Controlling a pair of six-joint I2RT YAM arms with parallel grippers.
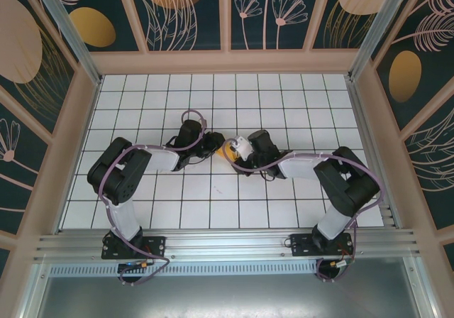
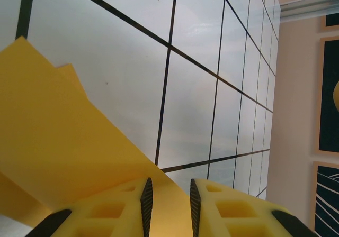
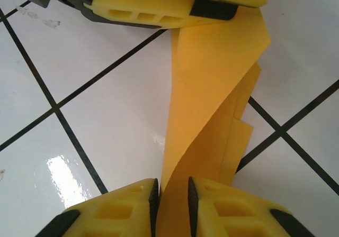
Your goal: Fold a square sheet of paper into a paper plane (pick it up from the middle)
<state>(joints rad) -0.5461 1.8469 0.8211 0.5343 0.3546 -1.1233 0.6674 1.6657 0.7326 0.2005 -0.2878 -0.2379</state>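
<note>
White grid-tiled table, middle: the left gripper and the right gripper are each part open at an opposite end of the folded orange-yellow sheet of paper, which is stretching between them just over the surface.

The glossy white table is ruled into tiles by black lines

The sheet of paper is plain orange-yellow and folded into several overlapping layers with stepped edges. It stretches as a narrow, slightly twisted band just above the middle of the tiled table, one end at the part-open left gripper, the other at the closing right gripper.
</note>
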